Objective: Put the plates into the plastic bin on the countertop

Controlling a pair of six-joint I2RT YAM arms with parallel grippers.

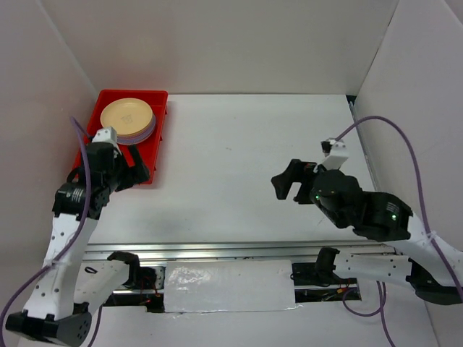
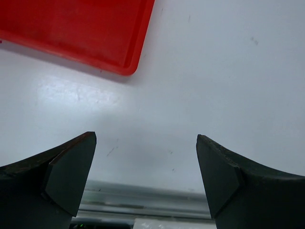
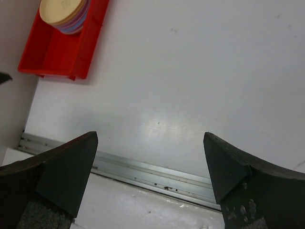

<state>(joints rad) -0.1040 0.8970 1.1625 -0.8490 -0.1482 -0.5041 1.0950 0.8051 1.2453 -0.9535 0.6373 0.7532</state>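
Observation:
The red plastic bin [image 1: 156, 137] stands at the far left of the white countertop [image 1: 246, 159]. A stack of plates [image 1: 128, 118] lies in its far half, a cream one on top and purple ones under it. The stack also shows in the right wrist view [image 3: 64, 13] inside the bin [image 3: 52, 52]. My left gripper [image 1: 134, 173] is open and empty over the bin's near right corner [image 2: 125, 61]. My right gripper [image 1: 289, 181] is open and empty above the bare countertop at mid right.
White walls enclose the countertop on the left, back and right. A metal rail [image 1: 239, 251] runs along the near edge, also in the right wrist view [image 3: 157, 171]. A foil-wrapped pad [image 1: 228, 285] lies between the arm bases.

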